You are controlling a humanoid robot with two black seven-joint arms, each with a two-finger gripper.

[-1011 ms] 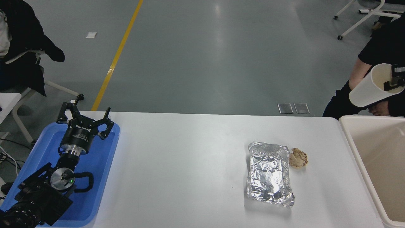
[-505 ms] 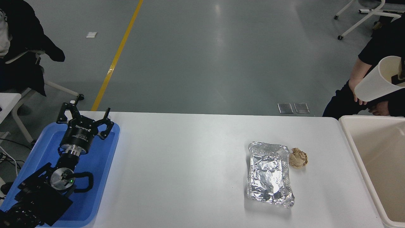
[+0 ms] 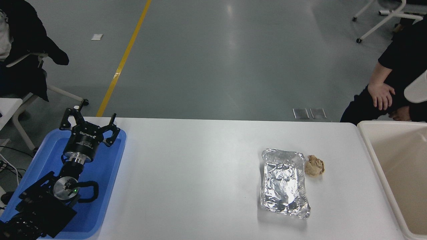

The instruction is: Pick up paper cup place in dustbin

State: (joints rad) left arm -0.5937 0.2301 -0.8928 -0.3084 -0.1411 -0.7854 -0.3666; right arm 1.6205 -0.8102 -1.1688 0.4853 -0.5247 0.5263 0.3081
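Head view shows the smooth white paper cup [image 3: 417,90], blurred and half cut off at the right edge, high above the deep cream plastic dustbin [image 3: 373,151], while the black left gripper [image 3: 90,125] hangs wide-fingered over the shallow blue tray [image 3: 110,186].

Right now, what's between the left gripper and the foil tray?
Head view: only bare white table between the left gripper and the foil tray.

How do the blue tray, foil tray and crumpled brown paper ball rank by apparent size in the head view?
1. Blue tray, largest, though the parked left arm covers part of it and it runs off the frame.
2. Foil tray, clearly smaller.
3. Crumpled brown paper ball, by far the smallest, beside the foil tray's far right corner.
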